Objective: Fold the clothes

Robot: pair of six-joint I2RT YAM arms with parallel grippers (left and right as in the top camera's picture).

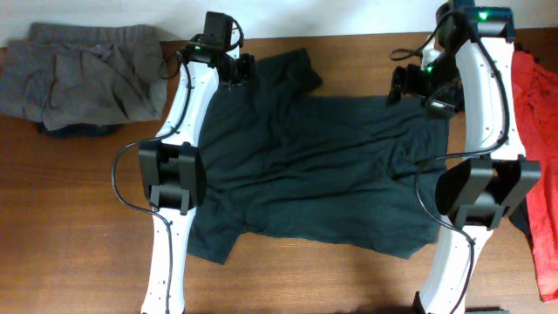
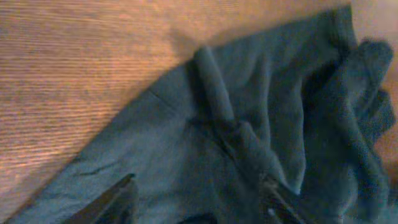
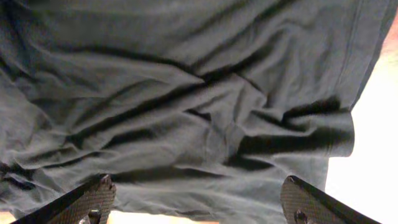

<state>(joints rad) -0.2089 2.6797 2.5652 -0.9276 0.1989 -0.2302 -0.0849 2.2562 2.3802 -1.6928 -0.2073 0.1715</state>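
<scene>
The shirt (image 1: 323,166) lies spread flat on the middle of the table (image 1: 70,218). Its long axis runs from the left edge toward the right edge, with sleeves and shoulders to the left and the hem (image 1: 443,174) to the right. Both arms reach across it to its far long side. The left end effector (image 1: 235,71) hangs over the far shoulder, with the far sleeve (image 1: 296,68) just to its right. The right end effector (image 1: 414,83) hangs at the far hem corner. So the cloth lies directly under each and stretches from them toward the near edge, and the line between the two runs along the shirt's length

The left one's fingers (image 2: 118,199) stand apart with nothing clamped. In its wrist view a raised ridge of cloth runs down to the other finger; whether it touches I cannot tell. The right one's fingers (image 3: 93,199) are spread wide above wrinkled cloth, with the shirt's edge off to one side and no contact that I can see

As a judgement, the coming move is a pinch on the far side by both, then a draw toward the near edge to fold lengthwise. The left looks nearer to its hold. A grey garment (image 1: 78,74) sits heaped at the far left corner and a red shirt (image 1: 536,131) lies along the right edge, neither in hand
</scene>
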